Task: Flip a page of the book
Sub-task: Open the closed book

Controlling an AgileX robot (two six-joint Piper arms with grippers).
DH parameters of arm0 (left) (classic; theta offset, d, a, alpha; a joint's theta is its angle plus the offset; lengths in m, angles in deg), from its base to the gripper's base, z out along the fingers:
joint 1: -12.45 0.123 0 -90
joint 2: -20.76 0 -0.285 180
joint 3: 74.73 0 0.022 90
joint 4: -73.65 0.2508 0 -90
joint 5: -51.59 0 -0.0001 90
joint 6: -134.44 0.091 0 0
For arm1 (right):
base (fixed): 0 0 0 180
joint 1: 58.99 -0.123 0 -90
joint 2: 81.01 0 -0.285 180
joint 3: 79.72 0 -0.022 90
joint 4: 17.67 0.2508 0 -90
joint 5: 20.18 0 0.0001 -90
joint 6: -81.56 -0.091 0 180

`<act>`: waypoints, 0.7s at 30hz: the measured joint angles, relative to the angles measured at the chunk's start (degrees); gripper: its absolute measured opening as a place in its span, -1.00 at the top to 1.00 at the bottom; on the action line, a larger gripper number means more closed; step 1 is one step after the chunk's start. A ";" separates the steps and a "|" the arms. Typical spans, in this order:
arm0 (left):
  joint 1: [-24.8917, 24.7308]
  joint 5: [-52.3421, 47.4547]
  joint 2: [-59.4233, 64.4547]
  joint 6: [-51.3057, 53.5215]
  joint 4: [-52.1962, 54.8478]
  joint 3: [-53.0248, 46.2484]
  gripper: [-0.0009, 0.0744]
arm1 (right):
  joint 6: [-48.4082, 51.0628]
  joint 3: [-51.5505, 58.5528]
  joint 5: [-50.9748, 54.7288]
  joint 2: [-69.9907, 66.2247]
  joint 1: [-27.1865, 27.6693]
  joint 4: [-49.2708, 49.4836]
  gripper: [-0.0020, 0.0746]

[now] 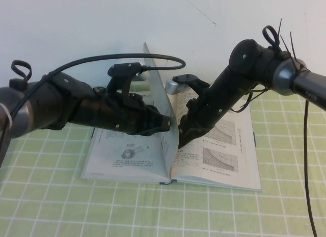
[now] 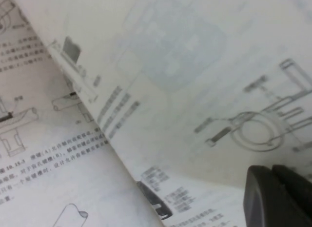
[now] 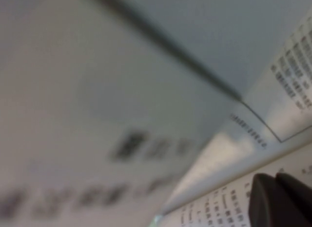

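I have the book (image 1: 204, 160) lying open in the middle of the frame on the green checked tabletop (image 1: 51, 206), and one page (image 1: 158, 99) stands nearly upright over the spine, running from the gutter at lower centre up toward the wall. I judge the turn to be about halfway: the leaf is raised but not yet laid over onto the left half.

My right gripper (image 1: 184, 137) is just right of centre, down at the foot of the standing page over the right-hand leaf, with its fingers (image 3: 280, 200) drawn fully together; whether they pinch the paper I cannot tell. My left gripper (image 1: 165, 124) sits left of centre, right against the page's left face; its fingers (image 2: 275, 195) look pressed together in the wrist view, with the paper close in front of them.

Next, I think the page needs carrying leftward and down, which means getting the left arm out of its way first.

The paper is thin, matt white and limp, bowing slightly along its height, printed with small black text and grey drawings. The block of pages is thick, with a thin blue-teal cover edge at the bottom. The cloth is flat.
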 joint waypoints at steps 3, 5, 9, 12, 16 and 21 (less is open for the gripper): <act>0.00 0.00 -1.65 0.09 1.12 0.00 0.99 | 1.85 0.00 -0.23 0.00 0.08 1.69 0.95; 0.00 0.24 -3.08 0.22 2.18 0.00 0.99 | 3.28 0.00 -0.32 0.00 0.08 4.52 0.95; 0.00 1.41 -7.32 0.22 4.04 0.00 0.99 | 5.82 0.00 -0.83 0.00 0.08 10.21 0.95; 0.00 2.21 -11.07 -0.24 4.69 0.24 0.99 | 6.39 0.00 -1.11 0.00 0.08 12.53 0.95; 0.00 3.17 -14.42 -3.87 8.26 0.73 0.99 | 7.20 0.00 -1.22 0.00 0.08 13.41 0.95; 0.00 2.79 -13.92 -15.34 21.89 0.76 0.99 | 4.80 0.00 -2.55 0.12 0.27 11.66 0.95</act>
